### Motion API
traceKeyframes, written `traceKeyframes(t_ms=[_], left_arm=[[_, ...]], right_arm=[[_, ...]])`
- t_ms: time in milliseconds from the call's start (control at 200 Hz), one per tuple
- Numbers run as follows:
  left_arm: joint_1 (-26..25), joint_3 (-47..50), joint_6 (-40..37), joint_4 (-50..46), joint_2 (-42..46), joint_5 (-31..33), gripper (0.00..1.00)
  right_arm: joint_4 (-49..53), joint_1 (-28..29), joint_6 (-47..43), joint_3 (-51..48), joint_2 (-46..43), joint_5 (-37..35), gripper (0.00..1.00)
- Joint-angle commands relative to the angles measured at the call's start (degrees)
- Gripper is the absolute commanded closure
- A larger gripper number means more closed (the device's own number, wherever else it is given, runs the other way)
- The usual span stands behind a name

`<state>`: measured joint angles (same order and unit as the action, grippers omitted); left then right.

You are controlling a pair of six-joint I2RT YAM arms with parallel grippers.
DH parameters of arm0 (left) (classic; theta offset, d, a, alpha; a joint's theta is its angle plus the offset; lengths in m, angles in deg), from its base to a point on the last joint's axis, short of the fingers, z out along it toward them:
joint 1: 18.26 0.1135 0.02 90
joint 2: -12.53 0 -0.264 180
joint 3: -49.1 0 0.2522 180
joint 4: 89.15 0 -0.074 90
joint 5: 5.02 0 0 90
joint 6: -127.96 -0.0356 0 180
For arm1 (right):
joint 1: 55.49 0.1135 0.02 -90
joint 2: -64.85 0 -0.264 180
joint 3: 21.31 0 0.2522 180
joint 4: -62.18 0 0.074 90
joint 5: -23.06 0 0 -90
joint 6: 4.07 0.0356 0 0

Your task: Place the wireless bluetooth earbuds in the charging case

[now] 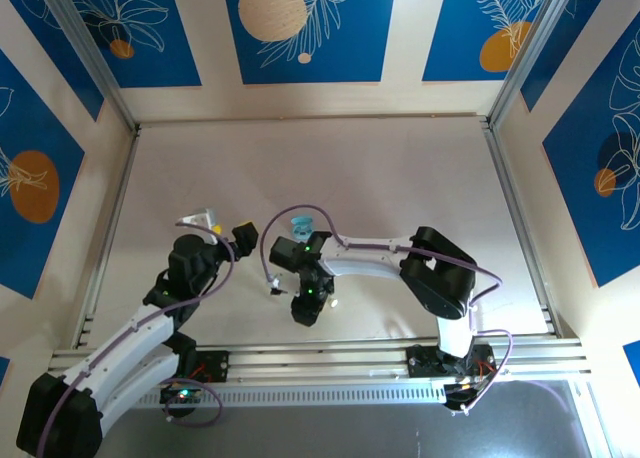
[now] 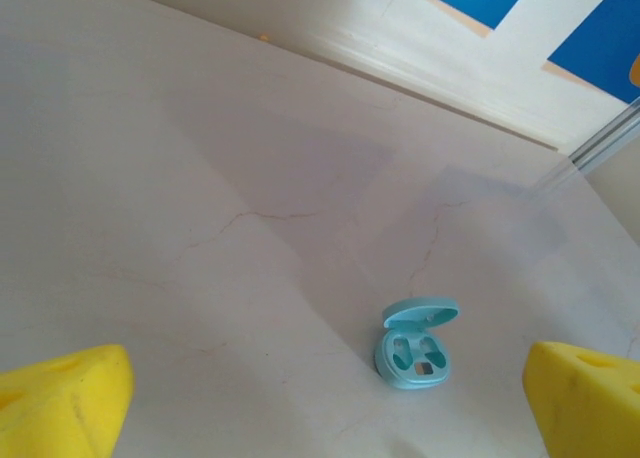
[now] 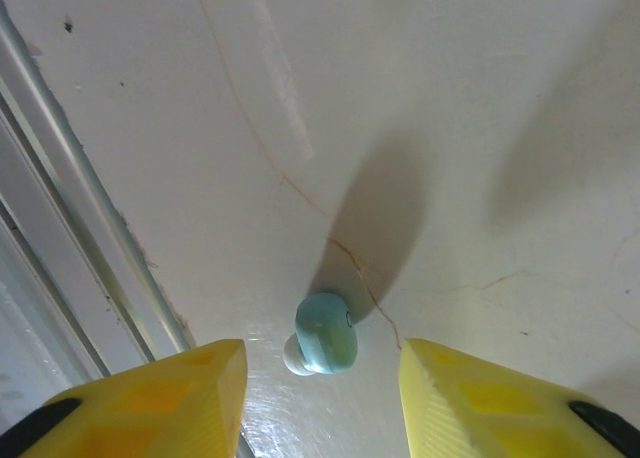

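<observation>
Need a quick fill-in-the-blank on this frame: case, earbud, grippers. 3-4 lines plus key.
1. The lid of the charging case stands ____.
2. The earbud between the fingers of the right gripper is light ____ in colour.
3. That earbud lies on the ____, with a gap to the finger on either side.
4. The fingers of the left gripper are ____ in colour.

Missing words: open; blue; table; yellow

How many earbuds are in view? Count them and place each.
1. A light blue earbud lies on the table inside the open right claw; others may be hidden behind the arms.
</observation>
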<state>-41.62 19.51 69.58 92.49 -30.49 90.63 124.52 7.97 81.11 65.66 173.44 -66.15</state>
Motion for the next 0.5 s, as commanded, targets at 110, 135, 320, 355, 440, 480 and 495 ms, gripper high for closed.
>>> traceKeyframes(t_ms=[110,135,320,355,440,480,495], left_arm=[[1.2,0.9,0.8,-1.0,2.4,1.4,0.0],[1.3,0.9,0.8,-1.1,2.4,1.3,0.0],[1.6,0.9,1.1,-0.9,2.3,0.7,0.0],[1.7,0.9,1.1,-0.9,2.3,0.6,0.0],[1.8,0.9,1.2,-0.9,2.4,0.4,0.0],[1.8,0.9,1.2,-0.9,2.4,0.3,0.0],[1.9,0.9,1.2,-0.9,2.4,0.3,0.0]], right_arm=[[2.1,1.0,-1.3,2.8,2.0,-0.6,0.6],[2.2,1.1,-1.4,3.0,2.2,-0.6,0.61],[2.7,1.3,-1.5,3.9,3.5,-0.9,0.66],[2.8,1.3,-1.6,4.0,3.6,-1.1,0.67],[3.1,1.4,-1.6,4.1,3.9,-1.3,0.69],[3.1,1.4,-1.5,4.1,4.1,-1.5,0.69],[3.2,1.5,-1.6,4.1,4.1,-1.5,0.69]])
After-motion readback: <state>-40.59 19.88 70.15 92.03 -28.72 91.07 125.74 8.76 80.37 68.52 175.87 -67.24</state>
